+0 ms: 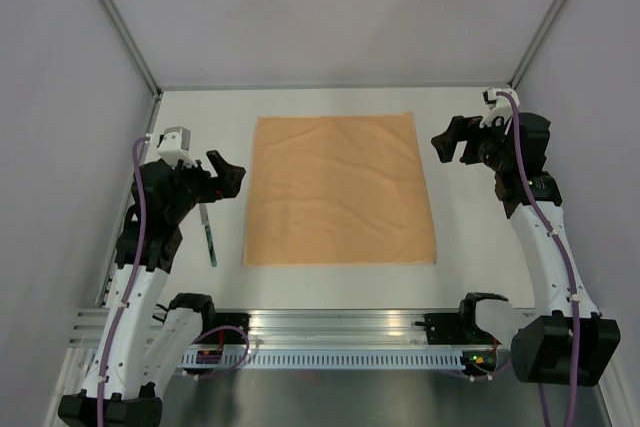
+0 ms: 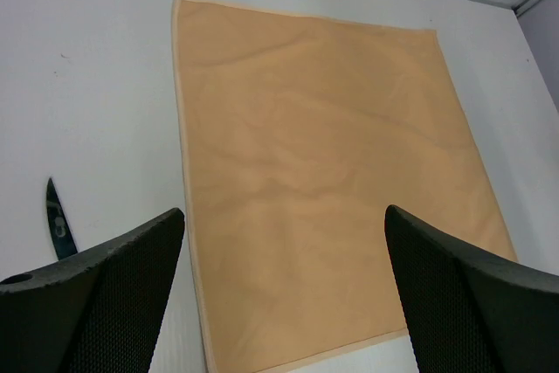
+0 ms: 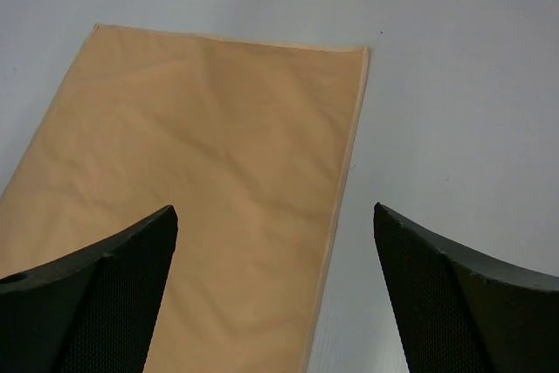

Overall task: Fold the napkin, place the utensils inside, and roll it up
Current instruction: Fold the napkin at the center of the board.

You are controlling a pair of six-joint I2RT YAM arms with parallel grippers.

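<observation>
The peach-orange napkin (image 1: pixel 340 189) lies flat and unfolded in the middle of the white table, also seen in the left wrist view (image 2: pixel 323 172) and the right wrist view (image 3: pixel 201 181). One utensil (image 1: pixel 209 237) with a dark green handle lies on the table left of the napkin, partly under my left arm; its dark tip (image 2: pixel 58 226) shows in the left wrist view. My left gripper (image 1: pixel 229 171) hovers open just off the napkin's left edge. Off the napkin's far right corner, my right gripper (image 1: pixel 448 140) is raised and open. Neither holds anything.
Grey walls enclose the table (image 1: pixel 200 117) on the left, back and right. A metal rail (image 1: pixel 330 325) with the arm bases runs along the near edge.
</observation>
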